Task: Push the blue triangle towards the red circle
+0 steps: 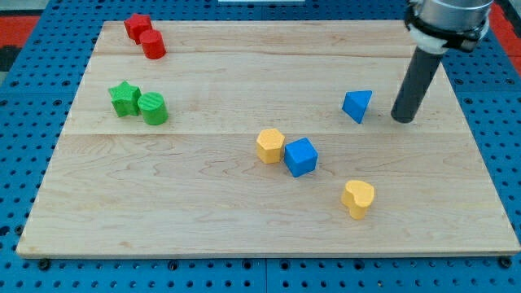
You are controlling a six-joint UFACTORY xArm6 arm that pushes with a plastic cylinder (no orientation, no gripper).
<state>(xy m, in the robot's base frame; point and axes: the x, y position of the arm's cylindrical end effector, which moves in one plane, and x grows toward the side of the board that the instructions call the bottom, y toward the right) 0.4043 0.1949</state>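
On a pale wooden board (pixel 244 203) set over a blue pegboard (pixel 24 122), the xArm6's dark rod stands upright at the view's right, my tip (pixel 403 120) resting on the wood just to the right of the blue triangle (pixel 357 105), with a narrow strip of bare board between them. There is no pincer on this arm, only the rod, so nothing is clasped or released; the tip touches no block. The blue triangle sits right of the board's centre, a small wedge with one corner pointing toward the view's bottom and its lit face turned toward the view's left. Its target, the red circle (pixel 152 45), a short cylinder, lies far across the board near the top left corner, touching a red star (pixel 137 26) just above and to its left. Below that pair, on the left side, a green star (pixel 124 98) and a green cylinder (pixel 152 108) sit side by side in contact. Near the middle, a yellow hexagon (pixel 270 146) sits against a blue cube (pixel 300 157), and a yellow heart (pixel 358 198) lies alone toward the view's bottom right, well apart from the tip.
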